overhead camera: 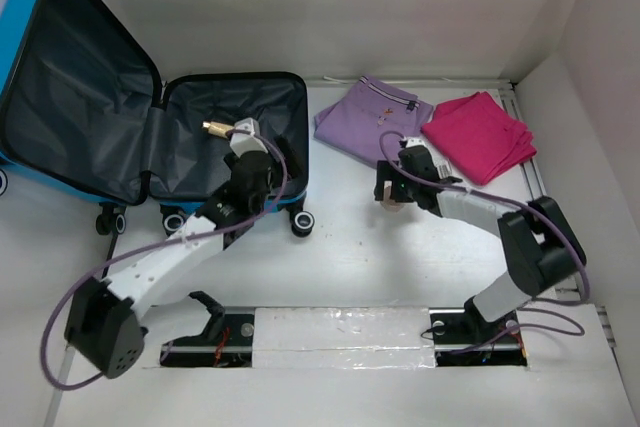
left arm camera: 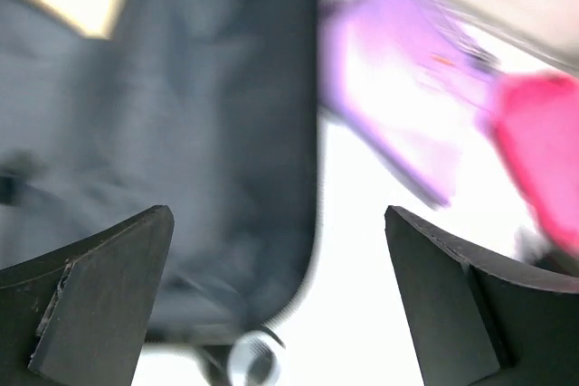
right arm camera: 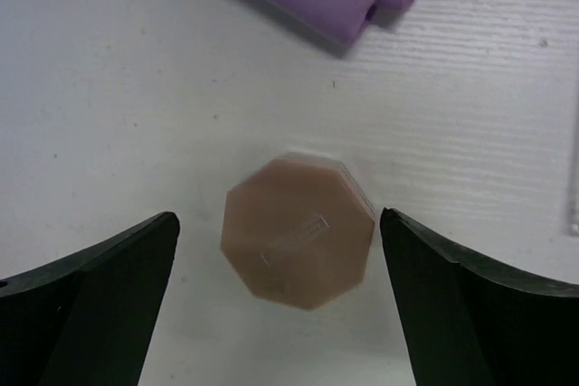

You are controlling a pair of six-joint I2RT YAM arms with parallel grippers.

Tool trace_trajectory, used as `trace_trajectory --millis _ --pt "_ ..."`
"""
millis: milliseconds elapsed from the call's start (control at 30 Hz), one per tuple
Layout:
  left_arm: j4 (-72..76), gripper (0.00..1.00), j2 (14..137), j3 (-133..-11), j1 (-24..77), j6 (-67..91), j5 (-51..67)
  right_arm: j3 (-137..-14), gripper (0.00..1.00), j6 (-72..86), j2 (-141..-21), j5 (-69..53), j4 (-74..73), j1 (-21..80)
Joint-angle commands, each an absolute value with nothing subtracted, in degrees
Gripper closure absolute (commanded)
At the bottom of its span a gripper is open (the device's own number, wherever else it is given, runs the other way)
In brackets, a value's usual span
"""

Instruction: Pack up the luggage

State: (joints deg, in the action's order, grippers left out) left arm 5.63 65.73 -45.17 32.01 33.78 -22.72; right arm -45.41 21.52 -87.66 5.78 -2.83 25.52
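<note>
Left gripper [left arm camera: 280, 223] and right gripper [right arm camera: 280, 223] both gape, over luggage [overhead camera: 90, 77] and white walled table [overhead camera: 350, 257].

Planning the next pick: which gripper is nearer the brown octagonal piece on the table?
Right. The right gripper hangs directly above the brown octagonal piece; the left gripper is off over the open luggage.

The luggage [overhead camera: 90, 87] has a glossy hard shell and matt fabric lining.
</note>
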Motion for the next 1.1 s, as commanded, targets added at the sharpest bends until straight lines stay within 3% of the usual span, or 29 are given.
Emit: trace_trajectory --millis 0,133,167,333,400,467,633,767,833,867,967,1067 --pt "9.7 0.00 58.0 -43.1 40.4 33.2 -26.8 -50.5 0.03 22.2 -92.2 9.1 -3.4 27.4" --pt "7.9 0.00 50.8 -38.2 46.4 35.1 -27.4 -50.5 0.19 24.3 -94.3 12.2 -3.4 28.6" --pt "7.2 0.05 49.1 -37.4 47.1 35.8 -27.4 -50.5 0.23 24.3 -94.3 12.7 -3.4 29.1" --pt "6.0 0.06 38.8 -35.2 47.1 36.3 -25.7 -52.5 0.24 24.9 -96.7 16.7 -7.6 31.1" --pt "5.4 0.06 36.8 -35.2 47.6 36.3 -24.1 -53.5 0.42 24.9 -97.3 18.1 -8.8 31.7" --pt "6.0 0.06 34.7 -34.7 47.6 36.8 -22.8 -55.0 0.46 24.9 -95.2 18.1 -10.3 33.0" --pt "5.4 0.07 31.0 -34.7 47.6 36.3 -25.0 -69.9 0.46 22.6 -89.4 13.1 -12.7 41.0" --pt "5.3 0.09 27.3 -34.2 47.6 37.3 -26.6 -85.7 0.45 21.1 -98.7 2.8 -12.7 46.0" --pt "4.8 0.09 26.7 -34.2 47.6 37.4 -27.9 -91.3 0.36 21.8 -103.7 -2.0 -10.5 46.6" --pt "3.4 0.09 26.7 -34.2 47.6 37.4 -27.9 -97.1 0.23 22.3 -106.3 -3.0 -10.5 46.6" --pt "2.9 0.09 28.2 -34.7 47.6 37.4 -27.9 -106.5 0.11 23.7 -114.7 -7.5 -12.2 45.2" --pt "3.5 0.09 32.5 -34.7 47.6 36.8 -25.9 -104.7 0.09 24.9 -112.7 -6.9 -11.6 42.7"
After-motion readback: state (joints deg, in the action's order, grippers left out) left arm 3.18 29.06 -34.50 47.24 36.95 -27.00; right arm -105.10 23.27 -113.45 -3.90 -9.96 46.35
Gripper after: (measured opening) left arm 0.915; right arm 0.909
